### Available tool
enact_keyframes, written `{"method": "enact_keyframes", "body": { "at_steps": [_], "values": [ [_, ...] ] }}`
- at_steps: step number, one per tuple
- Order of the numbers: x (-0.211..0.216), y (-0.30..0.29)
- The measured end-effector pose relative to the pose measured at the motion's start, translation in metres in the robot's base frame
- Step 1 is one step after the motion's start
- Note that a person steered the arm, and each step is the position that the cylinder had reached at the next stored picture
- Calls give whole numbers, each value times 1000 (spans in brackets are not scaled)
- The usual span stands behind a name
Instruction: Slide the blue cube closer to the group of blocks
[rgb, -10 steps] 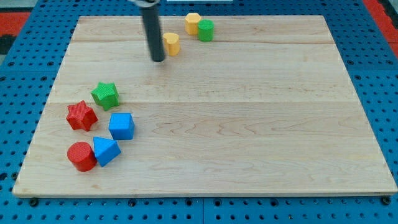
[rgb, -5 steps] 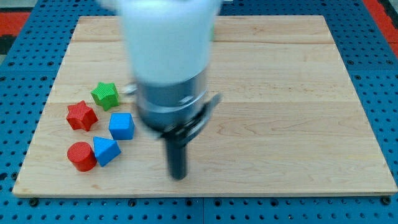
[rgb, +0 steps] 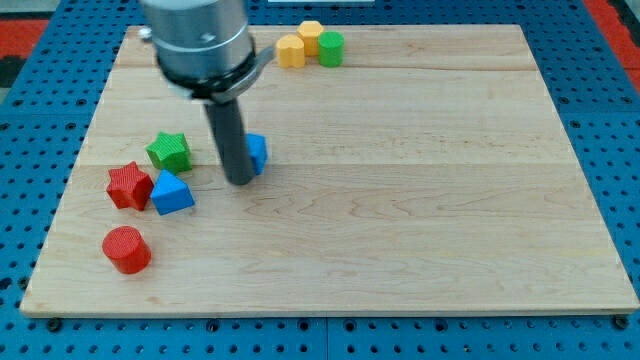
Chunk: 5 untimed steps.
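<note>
The blue cube (rgb: 256, 153) lies left of the board's centre, mostly hidden behind my rod. My tip (rgb: 239, 181) touches the board right in front of the cube, at its left lower side. To the left lie a green star (rgb: 169, 152), a red star (rgb: 130, 186), a blue triangular block (rgb: 172, 193) and a red cylinder (rgb: 127, 249). At the view's top sit two yellow blocks (rgb: 291, 50) (rgb: 311, 34) and a green block (rgb: 331, 47), close together.
The wooden board (rgb: 420, 200) rests on a blue pegboard. The arm's grey body (rgb: 197, 40) hangs over the board's top left part.
The blue cube has moved up and right from beside the red blocks. The blue triangular block moved up next to the red star. The single yellow block moved up to the top group. My tip moved up-left.
</note>
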<state>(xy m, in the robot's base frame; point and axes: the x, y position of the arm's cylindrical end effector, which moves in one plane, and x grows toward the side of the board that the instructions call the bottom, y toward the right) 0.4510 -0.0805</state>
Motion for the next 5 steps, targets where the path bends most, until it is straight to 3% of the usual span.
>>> {"method": "enact_keyframes", "body": {
  "at_steps": [2, 3, 4, 5],
  "values": [
    [-94, 29],
    [-71, 28],
    [-79, -14],
    [-135, 0]
  ]
}}
